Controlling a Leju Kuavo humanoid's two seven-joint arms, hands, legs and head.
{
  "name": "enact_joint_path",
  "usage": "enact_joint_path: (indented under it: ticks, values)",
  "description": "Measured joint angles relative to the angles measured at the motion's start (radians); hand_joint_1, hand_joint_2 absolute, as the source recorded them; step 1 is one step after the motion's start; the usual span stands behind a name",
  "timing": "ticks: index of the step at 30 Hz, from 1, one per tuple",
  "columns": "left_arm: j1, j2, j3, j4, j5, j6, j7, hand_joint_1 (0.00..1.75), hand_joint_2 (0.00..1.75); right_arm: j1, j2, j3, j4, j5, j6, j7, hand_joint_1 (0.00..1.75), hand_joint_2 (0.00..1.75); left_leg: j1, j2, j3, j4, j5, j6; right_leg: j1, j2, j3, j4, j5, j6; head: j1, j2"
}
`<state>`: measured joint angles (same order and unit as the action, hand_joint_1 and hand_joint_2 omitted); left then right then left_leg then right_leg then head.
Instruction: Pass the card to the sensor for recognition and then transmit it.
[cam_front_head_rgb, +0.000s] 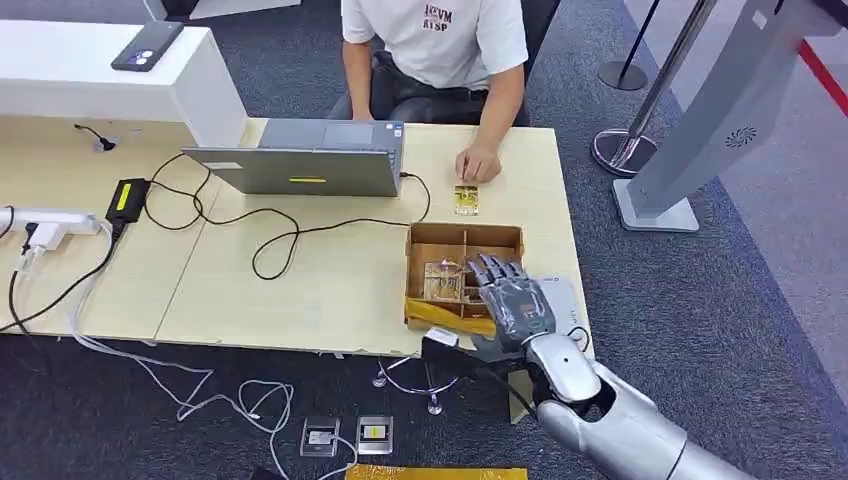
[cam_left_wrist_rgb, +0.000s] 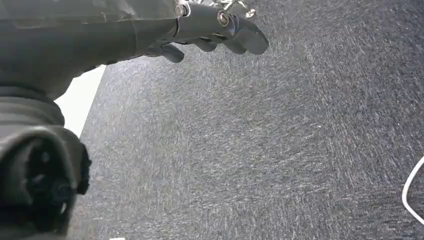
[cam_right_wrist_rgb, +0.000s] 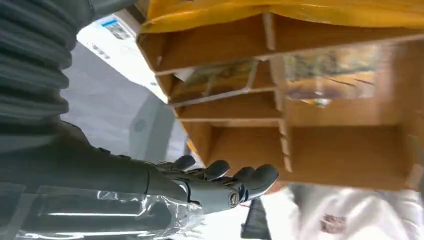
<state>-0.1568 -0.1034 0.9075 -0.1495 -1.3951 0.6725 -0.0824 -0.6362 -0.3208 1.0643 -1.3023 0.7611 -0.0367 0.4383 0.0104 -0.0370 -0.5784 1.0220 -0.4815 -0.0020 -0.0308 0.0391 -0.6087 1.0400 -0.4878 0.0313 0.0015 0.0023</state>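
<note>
The robot's silver right arm (cam_front_head_rgb: 620, 420) ends in a dark grey right hand (cam_front_head_rgb: 512, 298) with a ribbed grey wrist cover, clear film wrapping and small screws at its fingers.

— What's the room like?
— Dark grey carpet (cam_front_head_rgb: 700, 290), with a light wooden table (cam_front_head_rgb: 330, 290) on it and a white counter (cam_front_head_rgb: 100, 75) at its far left corner.
— Anything to the right?
— A grey slanted stand (cam_front_head_rgb: 720, 120) on a flat base, beside a chrome post (cam_front_head_rgb: 640, 130) (round-footed).
</note>
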Motion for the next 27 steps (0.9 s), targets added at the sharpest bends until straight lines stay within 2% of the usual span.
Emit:
enact_joint_path:
  ticks: [5, 16, 27]
  values:
    - [-0.001, 0.0, 0.0, 0.0, -0.008, 0.0, 0.0, 0.0, 0.0, 0.01, 0.015, 0.004, 0.06, 0.006, -0.04, 0.01, 0.0, 1.75, 0.0, 0.0, 0.0, 0.0, 0.0, 0.0, 0.0, 0.0, 0.0, 0.0, 0.0, 0.0, 0.0, 0.0]
    - [0.0, 0.0, 0.0, 0.0, -0.002, 0.0, 0.0, 0.0, 0.0, 0.013, 0.028, 0.004, 0.128, 0.01, -0.046, 0.04, 0.0, 1.75, 0.0, 0.0, 0.0, 0.0, 0.0, 0.0, 0.0, 0.0, 0.0, 0.0, 0.0, 0.0, 0.0, 0.0]
    - [0.0, 0.0, 0.0, 0.0, 0.002, 0.0, 0.0, 0.0, 0.0, 0.013, 0.04, 0.003, 0.154, 0.014, -0.071, 0.035, 0.0, 1.75, 0.0, 0.0, 0.0, 0.0, 0.0, 0.0, 0.0, 0.0, 0.0, 0.0, 0.0, 0.0, 0.0, 0.0]
